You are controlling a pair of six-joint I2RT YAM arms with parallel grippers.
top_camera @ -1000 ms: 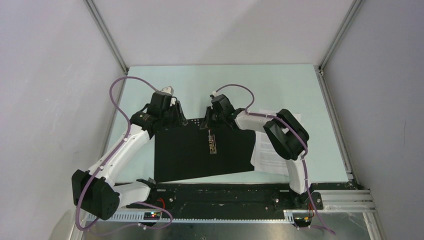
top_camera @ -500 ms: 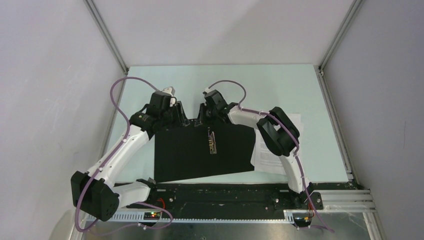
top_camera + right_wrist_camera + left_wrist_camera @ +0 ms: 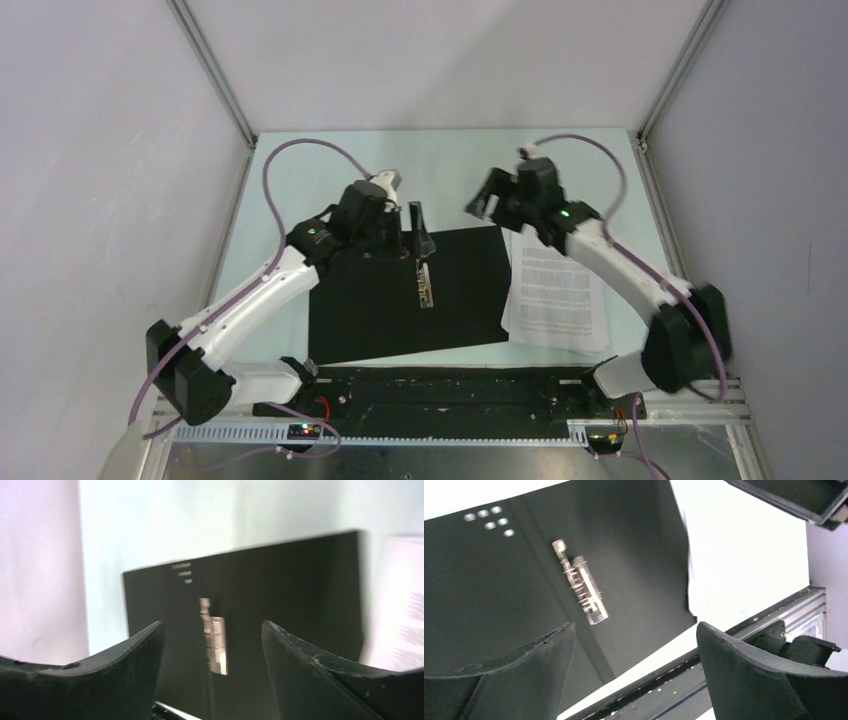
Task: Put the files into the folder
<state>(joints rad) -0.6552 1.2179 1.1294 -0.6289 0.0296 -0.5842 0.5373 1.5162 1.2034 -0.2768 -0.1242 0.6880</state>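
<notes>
The folder (image 3: 370, 300) lies open and flat mid-table, black inside up, with its metal clip (image 3: 425, 282) along the spine. The files (image 3: 557, 295), white printed sheets, lie just right of it, their left edge tucked at the folder's right side. My left gripper (image 3: 412, 232) hovers open at the folder's far edge, above the spine; in the left wrist view the gripper (image 3: 634, 650) holds nothing over the folder (image 3: 514, 580) and clip (image 3: 580, 582). My right gripper (image 3: 482, 203) is raised beyond the far right corner, open and empty (image 3: 212, 627), looking down at the clip (image 3: 215, 640).
The pale green table (image 3: 320, 170) is boxed in by grey walls and aluminium posts (image 3: 215, 70). A black rail (image 3: 450, 385) with the arm bases runs along the near edge. The files show white in the left wrist view (image 3: 744, 565).
Both grippers have opened. The right arm lifted off the folder's far edge and swung up and to the right. The left gripper slid right along the far edge. The folder stayed flat.
</notes>
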